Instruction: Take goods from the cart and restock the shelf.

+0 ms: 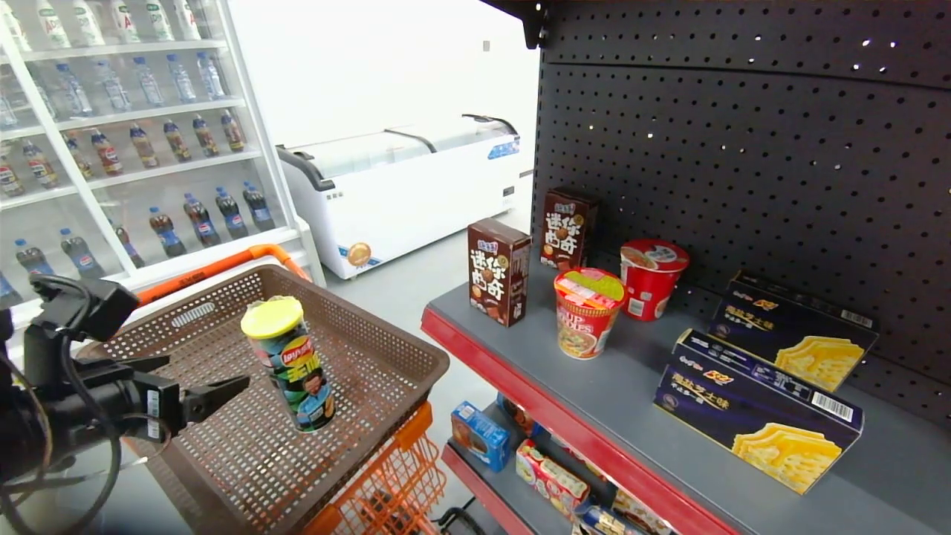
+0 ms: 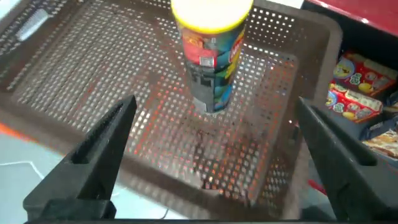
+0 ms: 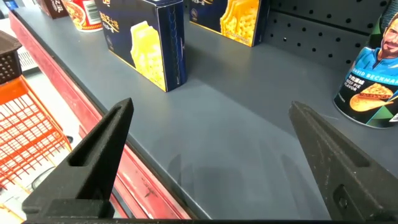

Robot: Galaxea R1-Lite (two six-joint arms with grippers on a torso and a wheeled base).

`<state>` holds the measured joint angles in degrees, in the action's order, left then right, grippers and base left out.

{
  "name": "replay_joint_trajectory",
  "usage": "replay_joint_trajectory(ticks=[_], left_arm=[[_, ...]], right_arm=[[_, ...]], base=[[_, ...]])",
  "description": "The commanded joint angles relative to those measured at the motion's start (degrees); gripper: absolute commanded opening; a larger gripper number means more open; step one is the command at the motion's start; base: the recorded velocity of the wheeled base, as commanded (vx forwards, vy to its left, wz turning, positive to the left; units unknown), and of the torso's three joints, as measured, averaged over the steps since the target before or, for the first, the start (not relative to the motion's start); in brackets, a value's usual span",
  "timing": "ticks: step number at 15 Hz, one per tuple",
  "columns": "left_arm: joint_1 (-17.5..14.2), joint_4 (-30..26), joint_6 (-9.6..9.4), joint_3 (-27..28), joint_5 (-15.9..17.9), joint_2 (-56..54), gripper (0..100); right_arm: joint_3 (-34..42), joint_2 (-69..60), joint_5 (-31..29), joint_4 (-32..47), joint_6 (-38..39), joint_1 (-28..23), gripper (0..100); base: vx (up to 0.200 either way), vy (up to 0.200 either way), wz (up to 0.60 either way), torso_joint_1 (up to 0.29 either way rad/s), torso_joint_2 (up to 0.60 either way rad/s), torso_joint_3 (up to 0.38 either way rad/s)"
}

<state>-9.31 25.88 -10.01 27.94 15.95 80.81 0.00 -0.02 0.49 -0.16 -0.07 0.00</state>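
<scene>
the left arm's black wedge-shaped fingers (image 2: 102, 149) are spread wide over the rim of the brown perforated plastic basket (image 1: 386, 334). a cylindrical chip can with a yellow lid (image 1: 290, 364) stands upright inside, at their 2 o'clock in the head view. the right arm's fingers (image 3: 99, 155) gape above the grey shelf (image 3: 230, 137), near dark-blue cardboard boxes (image 3: 149, 37) and a blue printed can (image 3: 373, 81).

left gripper (image 1: 208, 370): matte black, tapered wedge fingers, white sticker at base
right gripper (image 3: 211, 106): matte black wedges
cables (image 1: 117, 449): black, looped
camera block (image 1: 100, 306): black, boxy
</scene>
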Motion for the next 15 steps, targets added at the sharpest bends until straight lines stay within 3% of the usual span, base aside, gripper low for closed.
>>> replay_joint_trajectory(ticks=[1, 4, 15], left_arm=[[1.3, 2.3, -0.45, 0.7, 1.3, 10.2, 100], [2.5, 9.4, -0.45, 0.4, 1.5, 15.6, 100], [3.2, 27.3, -0.63, -1.0, 1.0, 30.4, 100]], right_arm=[[0.0, 0.0, 0.0, 0.0, 0.0, 0.0, 100], [0.0, 0.0, 0.0, 0.0, 0.0, 0.0, 100], [0.0, 0.0, 0.0, -0.1, 0.0, 0.0, 100]], base=[[0.000, 0.000, 0.00, 0.000, 0.00, 0.000], [0.000, 0.000, 0.00, 0.000, 0.00, 0.000], [0.000, 0.000, 0.00, 0.000, 0.00, 0.000]])
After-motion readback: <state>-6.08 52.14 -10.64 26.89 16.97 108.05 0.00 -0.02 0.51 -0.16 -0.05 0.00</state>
